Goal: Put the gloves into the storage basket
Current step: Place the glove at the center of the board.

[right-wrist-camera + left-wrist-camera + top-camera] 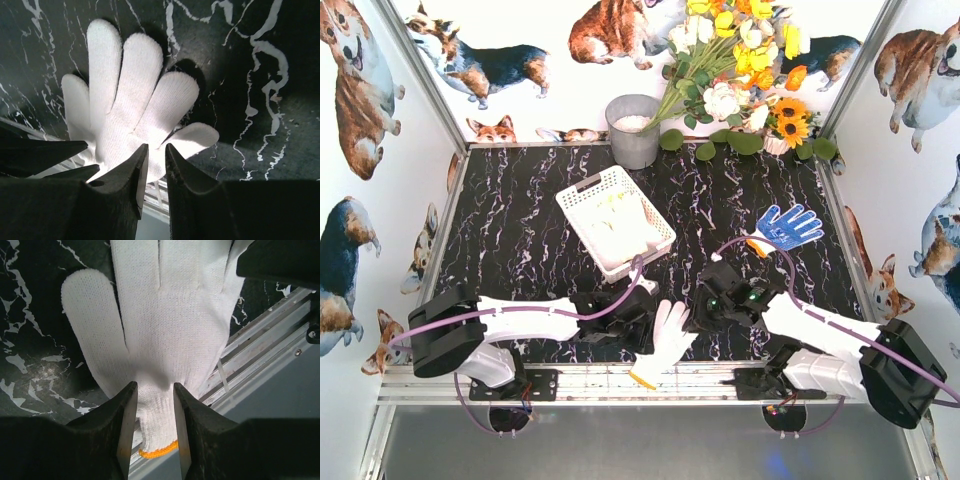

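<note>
1. Top view: the white glove [668, 338] lies at the near edge of the counter [520, 230], with its orange-yellow cuff hanging over the metal rail [580, 380]. My left arm [520, 320] and right arm [820, 335] meet on it from either side. The storage basket [576, 224] sits close to the glove, farther back and a little left, set at an angle. A blue glove [788, 225] lies off to the basket's right.

2. Left wrist view: the left end effector [154, 386] is open over the glove's wrist just above the cuff, with knit lying loose beneath the jaws. The jaws are still parted, so I have no hold yet. Once they close on it, I'd lift straight up first, so the cuff clears the rail instead of dragging across it.

3. Right wrist view: the right end effector [156, 147] has its jaws nearly together at the edge of the palm. I cannot tell whether any knit is caught between them. If it is, I raise both arms at one pace so the glove isn't stretched. If not, I let the left carry alone.

4. For the carry, I judge it best to go high enough that the dangling fingers clear the basket's lattice wall. Then I stop over its middle and only then release.
</note>
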`<state>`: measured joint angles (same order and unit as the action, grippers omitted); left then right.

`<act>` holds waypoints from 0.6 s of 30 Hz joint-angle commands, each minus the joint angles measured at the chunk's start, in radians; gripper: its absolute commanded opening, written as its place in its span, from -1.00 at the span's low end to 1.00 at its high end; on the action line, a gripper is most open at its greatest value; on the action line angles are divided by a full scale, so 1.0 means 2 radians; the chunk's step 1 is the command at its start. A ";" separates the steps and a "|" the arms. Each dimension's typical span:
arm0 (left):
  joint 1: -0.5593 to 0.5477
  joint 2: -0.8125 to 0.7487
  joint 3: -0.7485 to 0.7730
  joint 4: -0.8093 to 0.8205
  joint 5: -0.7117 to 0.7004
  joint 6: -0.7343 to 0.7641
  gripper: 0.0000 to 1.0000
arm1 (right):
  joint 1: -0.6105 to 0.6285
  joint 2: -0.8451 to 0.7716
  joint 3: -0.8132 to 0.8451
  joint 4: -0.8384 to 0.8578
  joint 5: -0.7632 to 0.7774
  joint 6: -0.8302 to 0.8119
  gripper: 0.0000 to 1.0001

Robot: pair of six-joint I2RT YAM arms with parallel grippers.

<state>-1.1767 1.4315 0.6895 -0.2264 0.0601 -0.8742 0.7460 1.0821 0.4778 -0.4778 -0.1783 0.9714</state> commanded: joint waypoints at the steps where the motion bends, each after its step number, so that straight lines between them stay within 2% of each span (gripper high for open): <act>1: 0.003 0.003 -0.010 0.025 -0.001 -0.010 -0.42 | 0.003 0.000 -0.010 0.037 0.038 -0.001 -0.55; 7: 0.005 0.007 -0.015 0.028 -0.002 -0.012 -0.42 | 0.003 0.014 -0.011 0.052 0.062 -0.013 -0.56; 18: 0.014 0.005 -0.035 0.046 0.002 -0.022 -0.42 | 0.003 0.105 0.033 0.081 0.104 -0.049 -0.59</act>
<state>-1.1641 1.4391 0.6418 -0.1719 0.0631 -0.9043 0.7471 1.2285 0.4995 -0.3569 -0.0853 0.9321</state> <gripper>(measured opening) 0.293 0.208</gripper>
